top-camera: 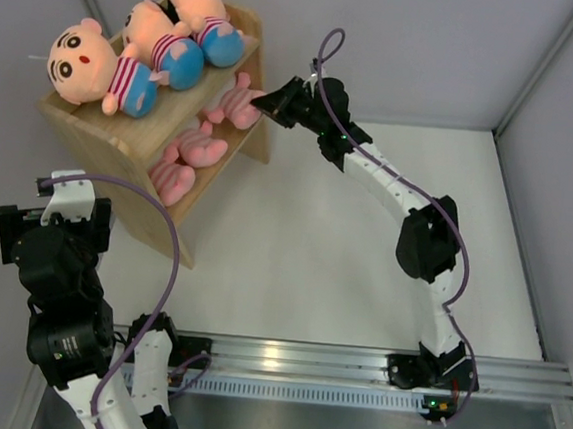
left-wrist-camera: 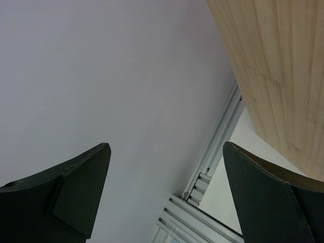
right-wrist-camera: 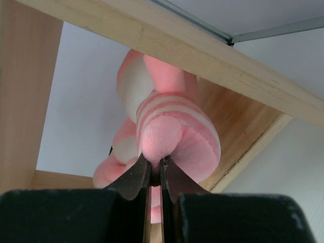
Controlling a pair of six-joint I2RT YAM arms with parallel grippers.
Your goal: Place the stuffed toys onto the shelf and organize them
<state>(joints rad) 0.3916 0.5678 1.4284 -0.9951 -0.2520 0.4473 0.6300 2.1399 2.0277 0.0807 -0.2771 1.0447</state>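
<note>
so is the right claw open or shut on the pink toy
Shut on it. In the right wrist view the right claw has both fingers pinched together on the pink striped toy, inside the shelf.

Bright, even light; soft shadows

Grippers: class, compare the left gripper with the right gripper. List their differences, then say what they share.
The left gripper stands wide open; the right gripper is shut. The left gripper holds nothing; the right gripper pinches a pink toy. The left gripper sits outside the side panel of the shelf; the right gripper is at its lower tier. Both are dark and two-fingered.
</note>
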